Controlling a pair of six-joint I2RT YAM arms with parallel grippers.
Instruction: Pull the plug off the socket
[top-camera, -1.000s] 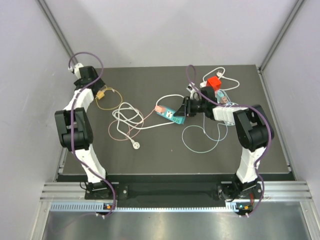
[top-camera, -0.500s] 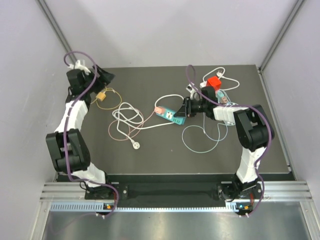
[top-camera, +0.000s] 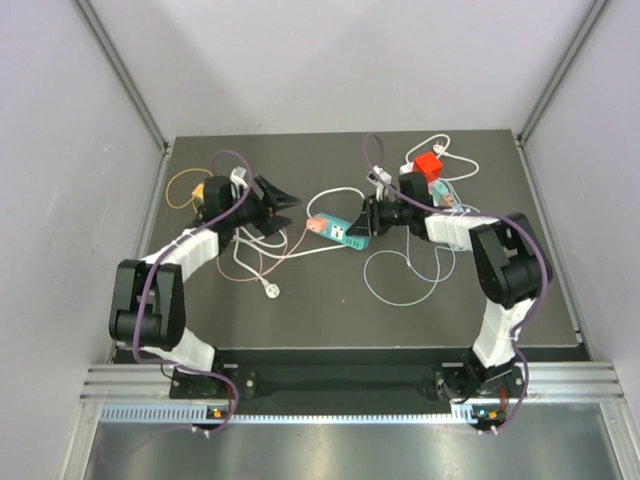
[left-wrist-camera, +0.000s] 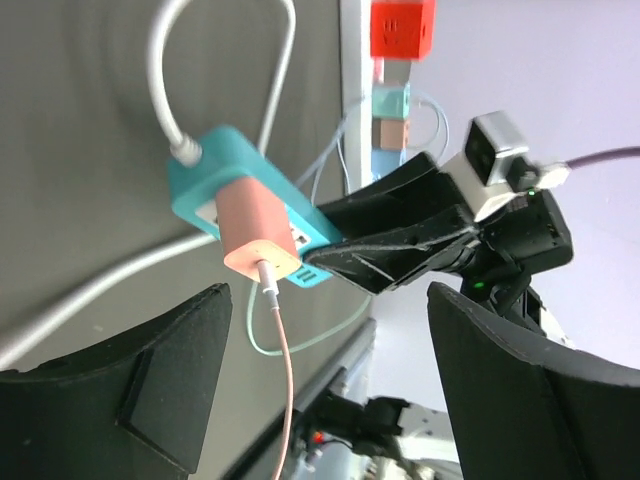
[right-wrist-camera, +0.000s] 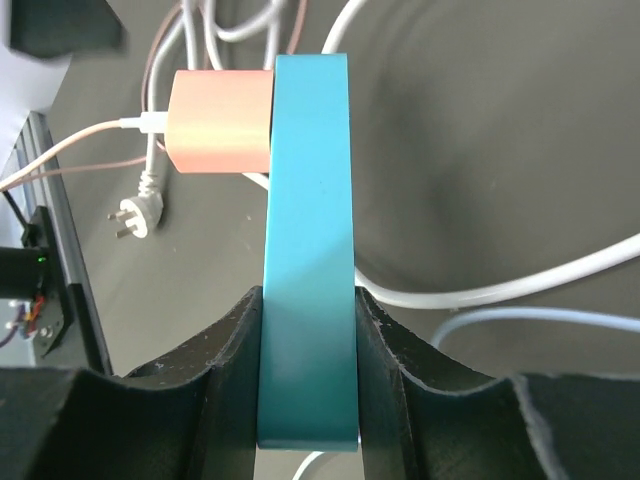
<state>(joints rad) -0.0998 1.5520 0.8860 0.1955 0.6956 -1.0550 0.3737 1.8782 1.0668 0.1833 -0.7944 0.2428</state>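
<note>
Right claw (right-wrist-camera: 305, 340) clamps teal plastic power strip (right-wrist-camera: 305, 200). Left claw (left-wrist-camera: 330, 300) wide open, empty, near salmon-pink square plug (right-wrist-camera: 220, 120). Risk: strip slips from clamp during pull.

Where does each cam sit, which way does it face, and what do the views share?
Top external: fixed above and behind the bases, looking down on the table; both arms show, left gripper open, right gripper shut on the teal power strip.
Left wrist: on the left arm, facing across at the teal power strip, its pink charger and the right gripper; own fingers frame the bottom.
Right wrist: looks along the teal power strip clamped between its own fingers.
Shared: teal power strip and pink charger appear in all three.
</note>
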